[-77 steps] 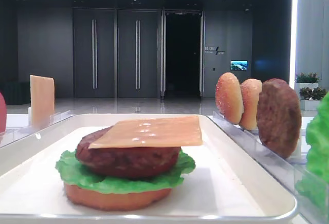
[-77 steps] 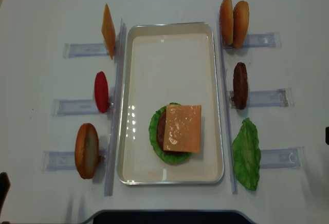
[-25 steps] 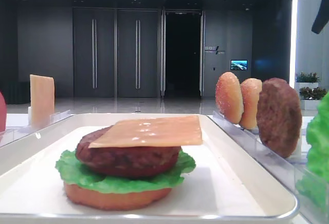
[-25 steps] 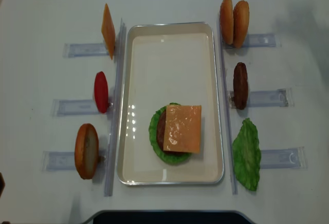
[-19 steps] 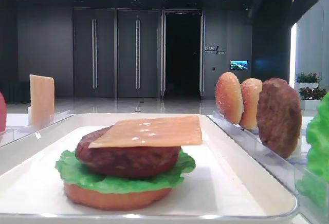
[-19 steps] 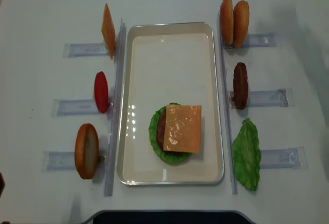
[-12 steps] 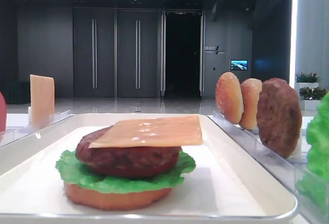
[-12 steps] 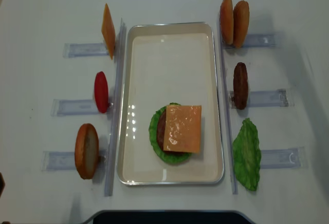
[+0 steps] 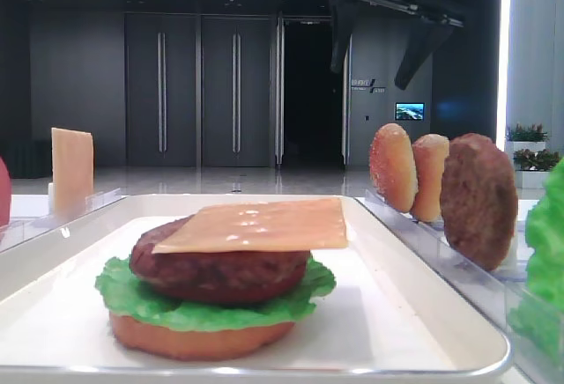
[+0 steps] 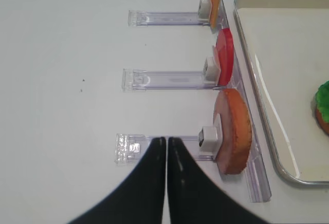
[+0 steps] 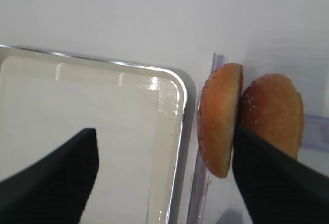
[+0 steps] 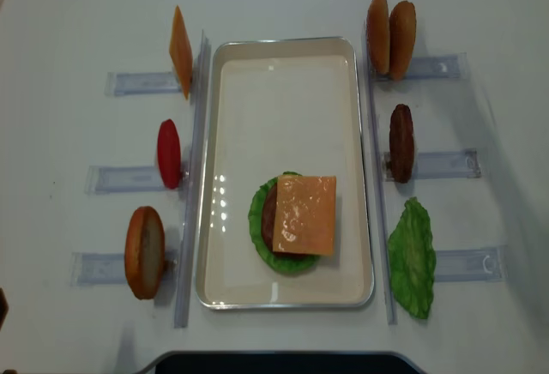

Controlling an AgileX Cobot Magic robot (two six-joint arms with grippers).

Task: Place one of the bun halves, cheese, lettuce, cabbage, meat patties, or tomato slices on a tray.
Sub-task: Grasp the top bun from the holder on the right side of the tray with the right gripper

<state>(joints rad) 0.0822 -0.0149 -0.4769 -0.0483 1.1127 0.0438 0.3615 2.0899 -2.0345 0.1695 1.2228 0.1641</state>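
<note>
One camera sits low at the near end of the tray [image 9: 423,313], looking along it toward dark doors [image 9: 198,93]. Another looks straight down on the whole table [image 12: 77,22]. Both show the burger [image 9: 220,269] and tray. The right wrist camera is close above two buns [image 11: 247,121]. The left wrist camera looks down on clear racks [image 10: 164,80].

A dark, dim hall lies behind the white tabletop [image 12: 77,14]. Its far wall of dark grey panels [image 9: 79,84] carries tall double doors with long vertical metal handles [image 9: 198,93], and beside them a black open doorway [image 9: 313,93]. A small glowing blue screen [image 9: 409,112] hangs to the right. The pale glossy floor [image 9: 220,180] reflects light, and green potted plants [image 9: 527,134] stand by a bright strip.
</note>
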